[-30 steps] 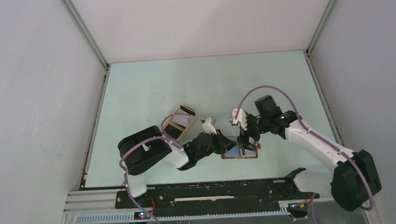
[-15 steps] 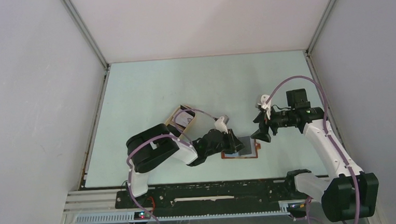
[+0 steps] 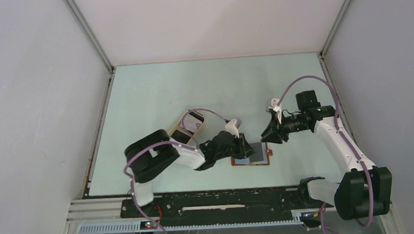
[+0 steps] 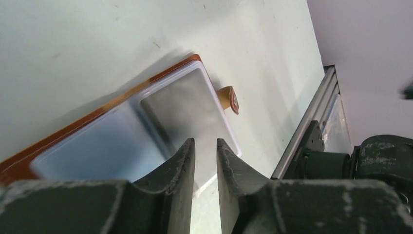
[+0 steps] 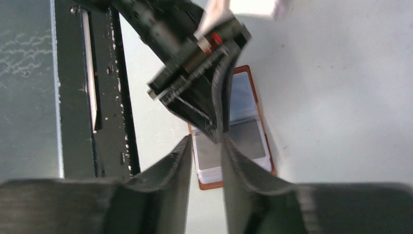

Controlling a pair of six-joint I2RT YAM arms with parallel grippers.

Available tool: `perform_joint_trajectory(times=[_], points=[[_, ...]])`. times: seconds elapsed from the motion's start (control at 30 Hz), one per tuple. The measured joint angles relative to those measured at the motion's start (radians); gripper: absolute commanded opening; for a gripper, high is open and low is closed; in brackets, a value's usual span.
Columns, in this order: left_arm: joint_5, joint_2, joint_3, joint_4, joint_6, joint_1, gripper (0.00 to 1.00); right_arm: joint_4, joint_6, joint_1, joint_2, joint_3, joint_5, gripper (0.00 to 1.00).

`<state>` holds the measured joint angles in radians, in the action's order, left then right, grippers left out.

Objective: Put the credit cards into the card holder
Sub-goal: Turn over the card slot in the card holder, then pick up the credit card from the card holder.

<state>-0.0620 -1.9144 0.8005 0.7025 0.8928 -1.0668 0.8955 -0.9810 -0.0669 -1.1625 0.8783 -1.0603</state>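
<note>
The brown card holder [image 3: 251, 164] lies open and flat on the table. A grey card [image 4: 180, 107] and a bluish card [image 4: 97, 151] lie on its two halves, and its clasp tab [image 4: 229, 99] sticks out to one side. My left gripper [image 3: 246, 148] hangs low over the holder's middle. Its fingers [image 4: 187, 161] are parted by a narrow gap with nothing between them. My right gripper [image 3: 266, 136] is raised to the right of the holder, apart from it, also narrowly open and empty. In the right wrist view the card holder [image 5: 214, 184] lies beyond the fingertips.
A rectangular tan tray [image 3: 177, 125] with more cards stands left of the holder, behind the left arm. The black mounting rail [image 3: 221, 200] runs along the table's near edge. White walls enclose the table on three sides.
The right gripper has pulled up and right, off the holder, and its jaws have narrowed. The left gripper has slid right over the holder, and its jaws have parted slightly.
</note>
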Motion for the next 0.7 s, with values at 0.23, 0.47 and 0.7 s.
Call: perform_joint_trajectory(times=[0.23, 0.47, 0.7], points=[[0.111, 0.293, -0.156, -0.030, -0.142, 0.004, 0.29, 0.043, -0.107, -0.018, -0.034, 0.000, 0.033, 0.00], [0.243, 0.519, -0.277, -0.039, -0.301, 0.006, 0.36, -0.023, -0.108, -0.171, -0.054, -0.019, 0.190, 0.00], [0.441, 0.803, -0.360, -0.143, -0.420, 0.055, 0.71, -0.111, -0.029, -0.286, -0.108, -0.022, 0.369, 0.08]])
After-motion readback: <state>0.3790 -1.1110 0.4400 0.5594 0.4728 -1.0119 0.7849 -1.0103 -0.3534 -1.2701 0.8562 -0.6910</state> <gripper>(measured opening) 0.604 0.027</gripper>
